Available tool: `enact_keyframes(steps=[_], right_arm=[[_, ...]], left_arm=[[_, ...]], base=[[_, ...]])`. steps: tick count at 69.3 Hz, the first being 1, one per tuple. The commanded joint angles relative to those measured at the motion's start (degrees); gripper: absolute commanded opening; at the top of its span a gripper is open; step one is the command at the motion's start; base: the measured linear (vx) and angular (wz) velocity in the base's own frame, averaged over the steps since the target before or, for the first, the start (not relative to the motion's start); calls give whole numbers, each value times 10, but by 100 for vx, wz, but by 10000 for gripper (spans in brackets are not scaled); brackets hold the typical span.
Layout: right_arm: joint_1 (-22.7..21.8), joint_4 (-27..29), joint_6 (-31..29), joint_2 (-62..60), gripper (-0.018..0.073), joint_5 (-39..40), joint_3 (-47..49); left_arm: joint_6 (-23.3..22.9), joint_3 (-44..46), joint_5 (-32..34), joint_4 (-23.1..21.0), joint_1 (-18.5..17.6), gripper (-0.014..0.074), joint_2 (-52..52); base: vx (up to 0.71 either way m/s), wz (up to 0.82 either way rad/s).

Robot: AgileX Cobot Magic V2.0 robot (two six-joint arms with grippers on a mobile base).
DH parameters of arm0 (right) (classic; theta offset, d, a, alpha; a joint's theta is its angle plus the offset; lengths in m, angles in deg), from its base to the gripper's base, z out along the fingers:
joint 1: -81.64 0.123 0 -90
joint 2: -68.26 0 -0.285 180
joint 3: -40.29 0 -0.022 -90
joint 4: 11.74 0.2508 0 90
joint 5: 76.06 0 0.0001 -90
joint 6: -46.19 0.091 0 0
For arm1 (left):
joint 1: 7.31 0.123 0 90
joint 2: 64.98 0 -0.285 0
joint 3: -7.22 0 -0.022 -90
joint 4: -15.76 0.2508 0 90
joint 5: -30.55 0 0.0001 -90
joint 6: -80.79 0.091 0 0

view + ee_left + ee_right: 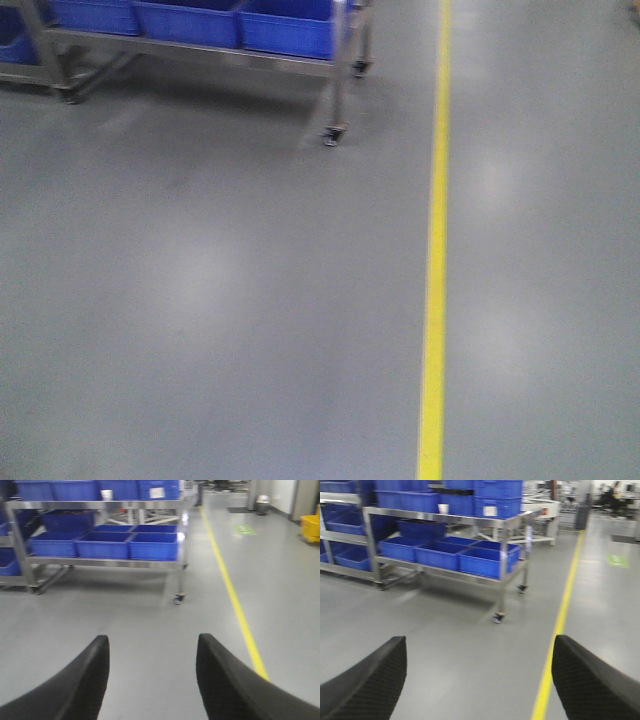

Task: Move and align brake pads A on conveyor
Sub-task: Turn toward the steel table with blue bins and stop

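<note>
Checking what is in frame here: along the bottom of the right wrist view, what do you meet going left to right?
One finger of the right tool → bare grey floor → yellow floor line → the tool's other finger.

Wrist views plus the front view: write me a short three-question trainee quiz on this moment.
1. True or false: in the front view, the yellow floor line runs to the right of the steel cart.
2. Which colour are the bins on the cart? A red, B blue, C green.
3. Fill in: the jaws of the left gripper and the right gripper stand ____, holding nothing.
Key: 1 true; 2 B; 3 open.
</note>
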Motion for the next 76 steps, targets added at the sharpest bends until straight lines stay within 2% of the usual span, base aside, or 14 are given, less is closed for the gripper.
enact_keyframes(steps=[1, 43, 76], right_arm=[[-3, -2, -4, 8, 563, 45, 13], [-3, -2, -4, 8, 563, 45, 13], [-3, -2, -4, 8, 563, 45, 13]], left_arm=[[-3, 14, 43, -5, 0, 388, -9], [-3, 14, 43, -5, 0, 388, -9], [-3, 14, 43, -5, 0, 388, -9]], base=[[37, 68], [27, 97], [20, 83]])
